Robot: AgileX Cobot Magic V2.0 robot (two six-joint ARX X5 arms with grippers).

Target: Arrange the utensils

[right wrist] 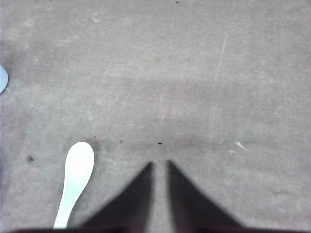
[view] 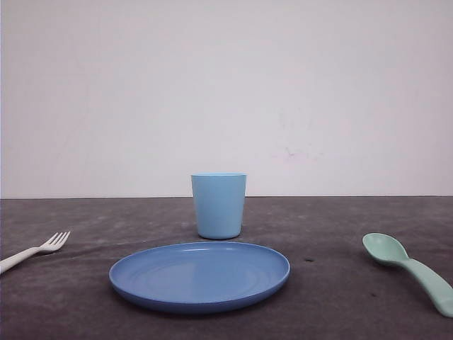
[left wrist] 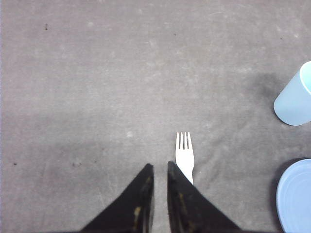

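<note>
the round blue plate [view: 199,275] serves as the landmark. a light blue cup [view: 219,205] stands upright just behind the plate. the white fork [view: 34,251] lies flat on the dark table [view: 340,297], well to the left of the plate, tines pointing toward the plate side. the mint-green spoon [view: 410,268] lies flat well to the right of the plate, bowl nearer the plate and facing up, handle running away toward the table's near edge.

the left gripper [left wrist: 158,170] hangs above the table with its jaws fully shut, no gap between the fingertips, and holds nothing. the fork [left wrist: 185,154] sits just beside the fingertips, toward the plate [left wrist: 294,198] side, with its handle passing under one finger. the right gripper [right wrist: 159,167] is likewise shut and empty; the spoon [right wrist: 75,182] lies to one side of it, apart from the fingers.

judgement: no utensil is grasped yet, so the step in hand is the approach and pick. to do it well, spread the jaws first, then centre the gap over the handle instead of the tines or bowl. set the fingers across the handle's width, and descend until the tips nearly meet the table. both pieces are thin and flat, so a shallow or off-centre close is likely to push them aside.
</note>
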